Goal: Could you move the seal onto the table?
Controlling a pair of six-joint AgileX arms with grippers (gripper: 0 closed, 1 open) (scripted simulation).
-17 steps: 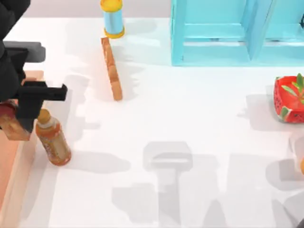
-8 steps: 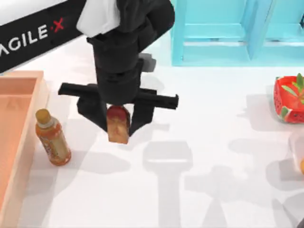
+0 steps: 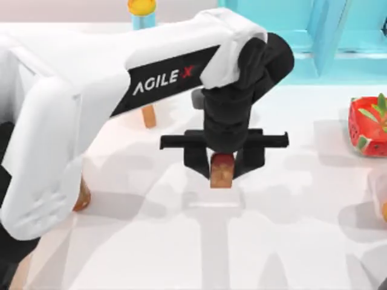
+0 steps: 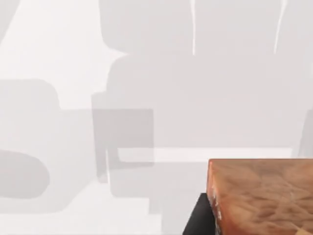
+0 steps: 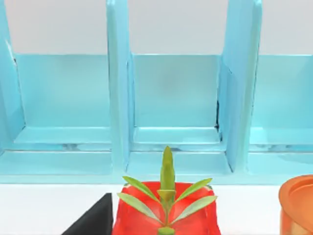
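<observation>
Left gripper (image 3: 222,168) had black fingers clamped on blocky amber, red-capped seal (image 3: 222,171) over smooth white table (image 3: 290,229) mid-centre

plain white table (image 3: 302,241) with a turquoise shelf unit (image 3: 338,36) at the back and a red watermelon-looking planter (image 3: 367,125) on the right

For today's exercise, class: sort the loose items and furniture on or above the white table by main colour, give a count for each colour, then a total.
Amber-brown: 3, the seal in the left tool, the bottle, the thin bar
Red: 1, the watermelon-pattern planter
Turquoise: 1, the shelf unit
Blue with yellow cap: 1, the spool-like cylinder
Orange: 2, the pot, the tray
Total: 8
</observation>
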